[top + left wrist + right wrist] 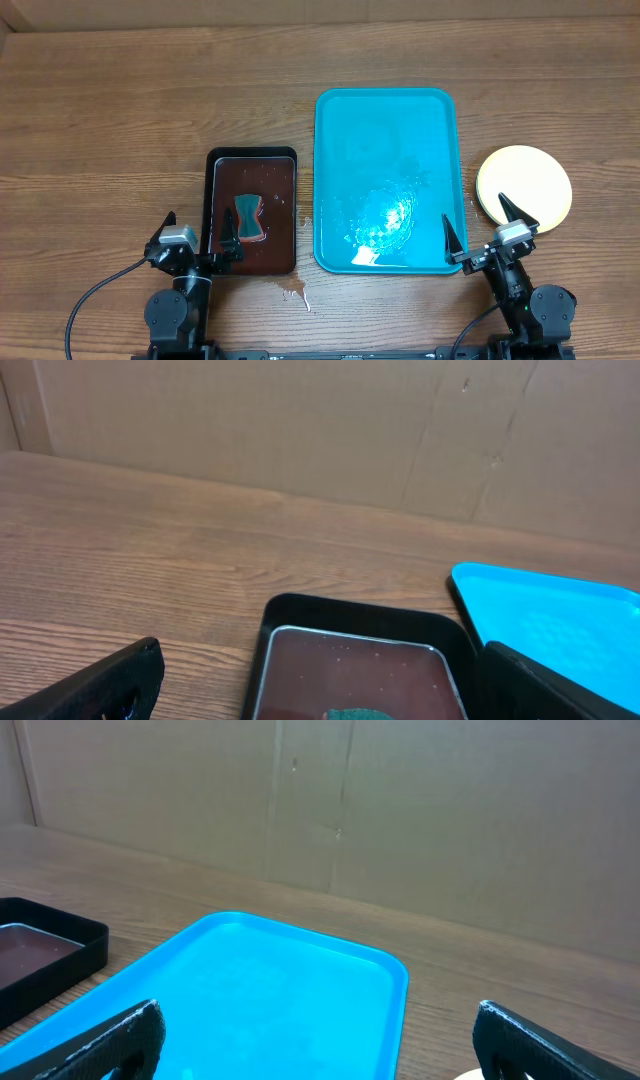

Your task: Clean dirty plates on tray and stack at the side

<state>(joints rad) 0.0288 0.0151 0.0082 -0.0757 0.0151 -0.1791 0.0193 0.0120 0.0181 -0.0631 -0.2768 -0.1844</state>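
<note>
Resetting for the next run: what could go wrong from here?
The turquoise tray looks wet; anything set on it may slide.
A brownish puddle on the table by the dark sponge tray's corner may get tracked around.
The pale yellow plate lies close to the open right gripper; a careless swing might knock it.

How many plates (524, 187) are stacked cannot be told.
</note>
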